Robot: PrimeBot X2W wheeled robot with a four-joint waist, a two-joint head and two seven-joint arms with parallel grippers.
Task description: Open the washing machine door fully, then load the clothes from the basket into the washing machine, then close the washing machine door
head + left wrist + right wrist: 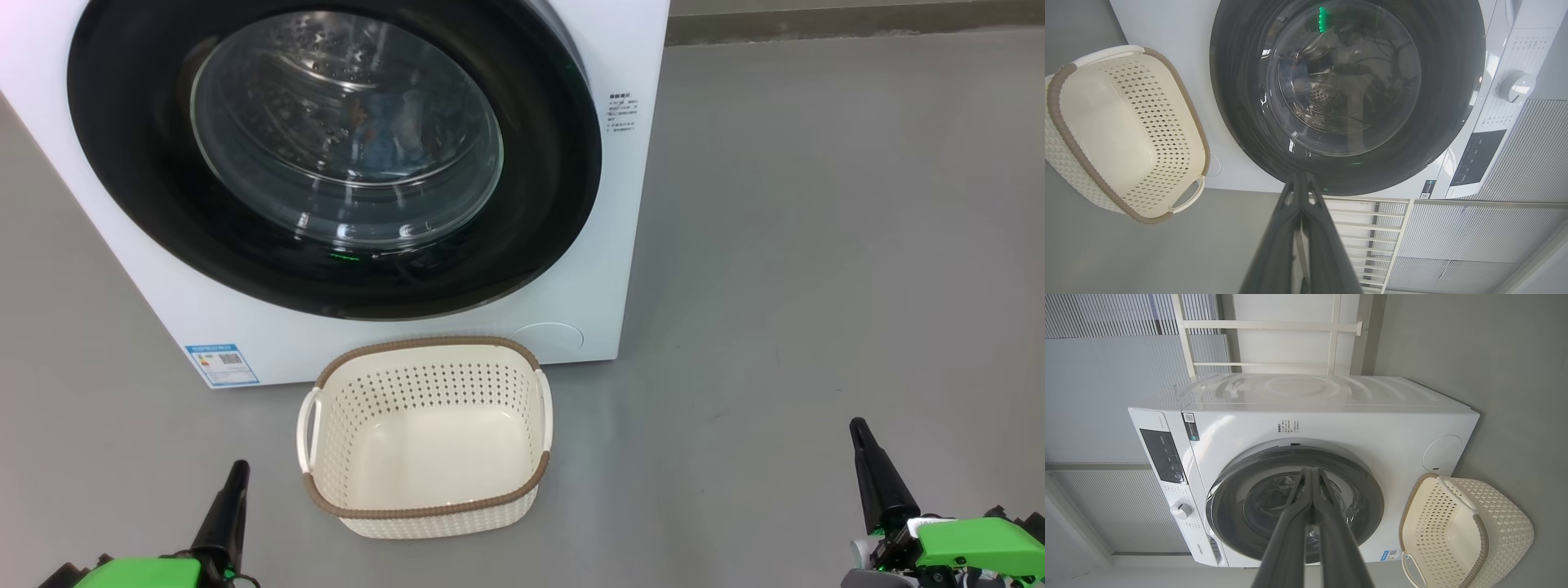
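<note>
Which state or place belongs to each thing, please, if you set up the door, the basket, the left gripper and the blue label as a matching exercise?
Things:
1. washing machine door
2. basket
3. left gripper
4. blue label

States or places:
A. empty, standing on the floor
B. two dark fingers pressed together
C. closed flush, glass bowl at its centre
D. stuck low on the white washing machine front

Pairs: 1-C, 2-A, 3-B, 4-D

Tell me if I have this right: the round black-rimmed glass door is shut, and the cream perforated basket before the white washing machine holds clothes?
No: the cream perforated plastic basket is empty, as the head view shows. The round black-rimmed glass door of the big white washing machine behind it is indeed shut.
</note>
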